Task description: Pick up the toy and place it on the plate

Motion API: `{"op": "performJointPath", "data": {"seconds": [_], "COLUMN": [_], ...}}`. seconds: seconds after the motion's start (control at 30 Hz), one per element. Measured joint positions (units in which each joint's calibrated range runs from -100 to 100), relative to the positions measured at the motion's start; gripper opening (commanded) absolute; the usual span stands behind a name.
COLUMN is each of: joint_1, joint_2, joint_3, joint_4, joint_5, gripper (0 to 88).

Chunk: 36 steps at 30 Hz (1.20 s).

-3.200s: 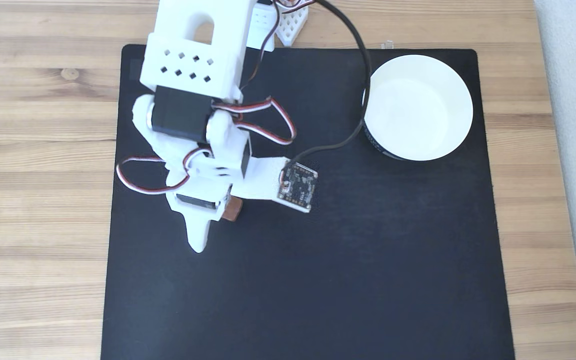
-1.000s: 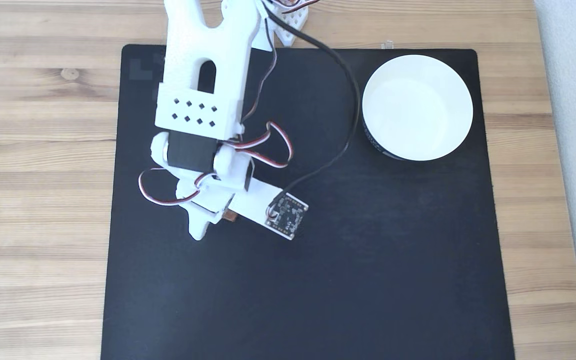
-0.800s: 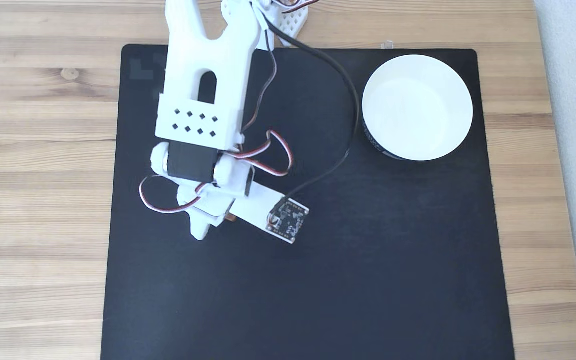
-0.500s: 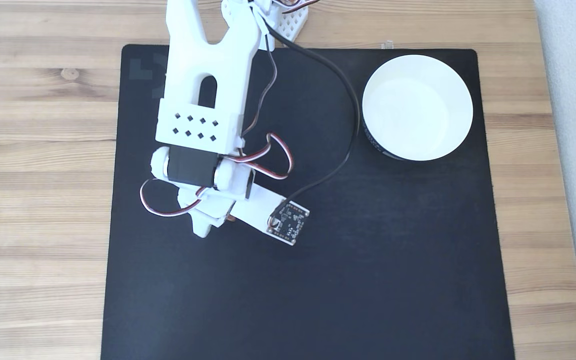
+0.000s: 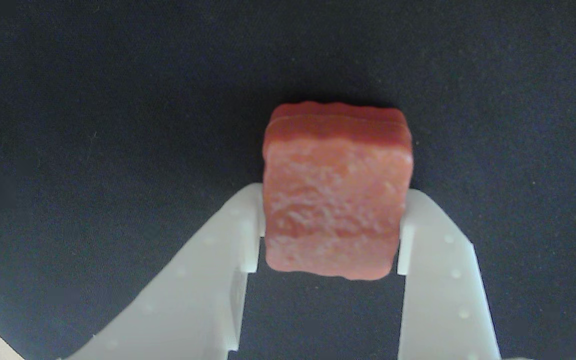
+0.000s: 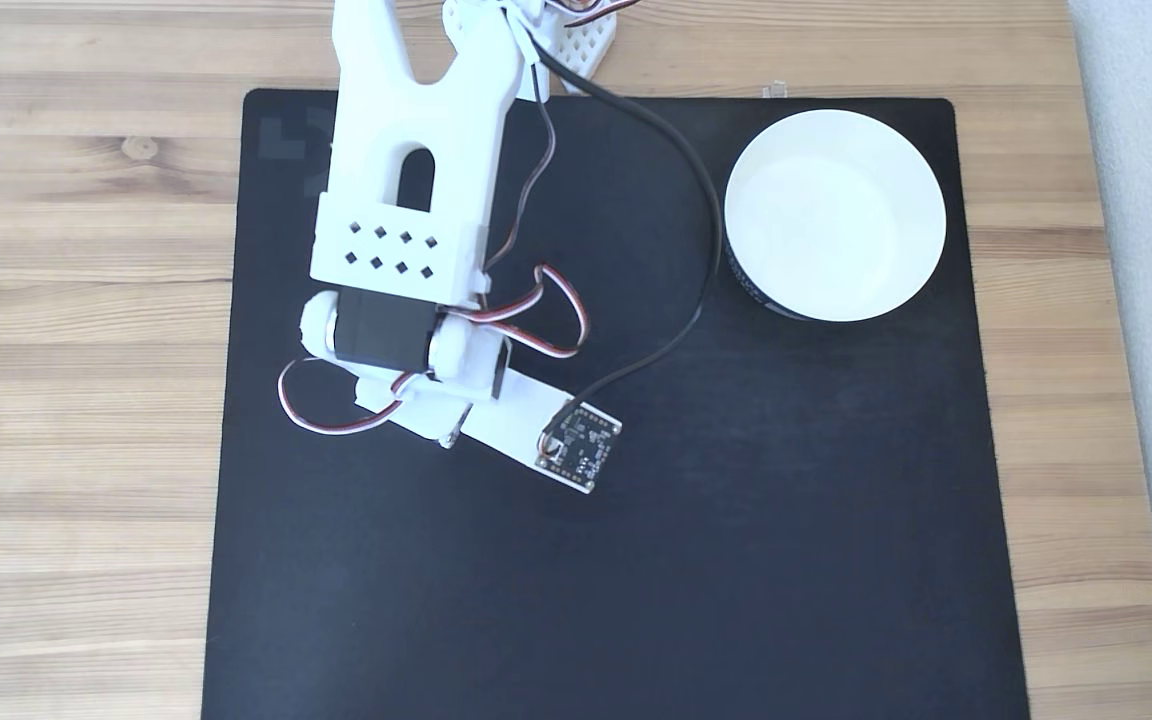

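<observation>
White printed plastic, translucent at the edges: the gripper [image 5: 329, 235] comes in from the near edge of the wrist view, its two fingers [image 5: 238, 235] pressed flat against the left and right sides of the toy [image 5: 337, 200], closed on it with no gap showing on either side. The toy is a reddish-brown rounded block with a rough, grainy face and a ridged far edge; its far half sticks out past the fingertips. Whether it rests on the surface or is lifted clear, cannot tell. Under it lies a black mat [image 5: 93, 125] of fine matte fabric. In the fixed view the arm [image 6: 406, 180] reaches in from the far edge over the left part of the mat [image 6: 636, 600], wrist bent downward, red-and-white servo leads looping at both sides. A small bare circuit board [image 6: 579, 446] sits on a white bracket to the right of the wrist, with a black cable [image 6: 696, 220] running from it toward the far edge. The plate [image 6: 836, 215], round and white, stands at the far right corner of the mat, well apart from the arm. The mat lies on a light wooden table [image 6: 76, 300].
</observation>
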Motion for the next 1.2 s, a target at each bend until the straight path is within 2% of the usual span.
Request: {"op": "performJointPath", "data": {"seconds": [0.3, 0.7, 0.87, 0.93, 0.97, 1.07, 1.1, 1.2], "joint_1": [-4.58, -19.31, -27.72, -31.79, -36.45, -41.20, -46.69, -49.44], "joint_2": [-4.08, -35.39, -51.21, -57.79, -62.95, -70.61, -74.85, -79.43], "joint_3": [0.00, 3.12, 20.41, 29.48, 37.60, 51.68, 59.05, 66.13], "joint_4": [-1.44, -2.36, -8.78, -15.28, -20.51, -28.54, -33.60, -37.82], "joint_5": [-0.21, -0.57, -2.47, -3.91, -4.53, -6.74, -7.36, -8.08], "gripper": [2.4, 2.3, 2.3, 2.4, 2.4, 2.4, 2.4, 2.4]}}
